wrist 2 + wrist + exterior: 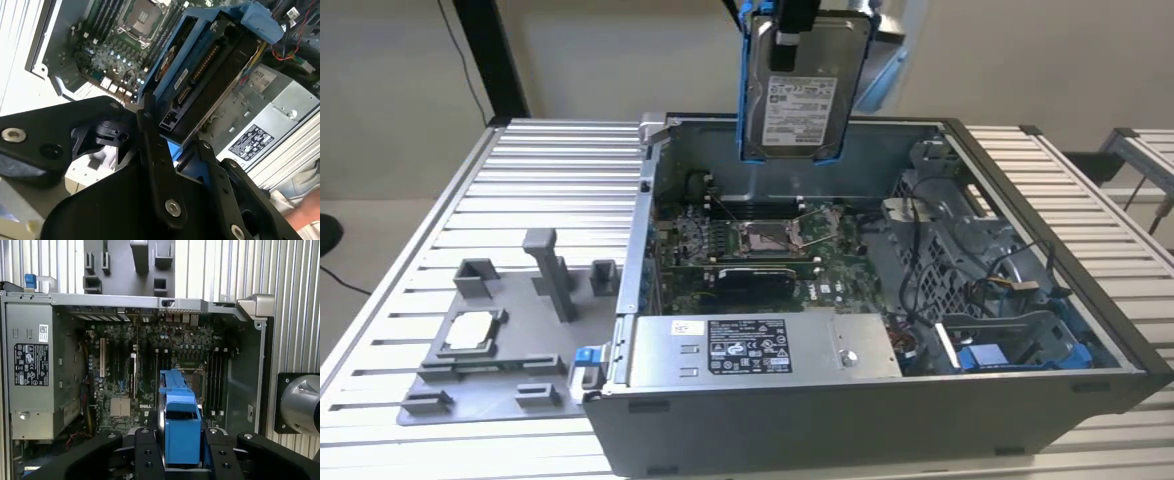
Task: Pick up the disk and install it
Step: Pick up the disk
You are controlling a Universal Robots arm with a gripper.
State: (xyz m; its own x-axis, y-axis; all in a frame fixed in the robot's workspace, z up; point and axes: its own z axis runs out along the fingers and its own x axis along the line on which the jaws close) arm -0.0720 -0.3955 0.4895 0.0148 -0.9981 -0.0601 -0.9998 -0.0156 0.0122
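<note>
The disk (798,100), a silver drive with a white label in a bright blue carrier, hangs upright high above the open computer case (854,400). My gripper (790,20) is shut on its top end. It hangs over the motherboard (761,235) towards the back of the case. In both wrist views the black fingers (145,450) clamp the blue carrier (180,415) from both sides, with the motherboard (150,365) far beneath it. The second wrist view shows the disk's connector edge (200,70) pointing down into the case.
A grey power supply box (761,345) fills the case's front. Cables and a blue-lined drive bay (981,358) lie at the exterior view's right. A grey fixture (520,385) with a small silver chip (470,330) sits on the ribbed table (534,170) at the left.
</note>
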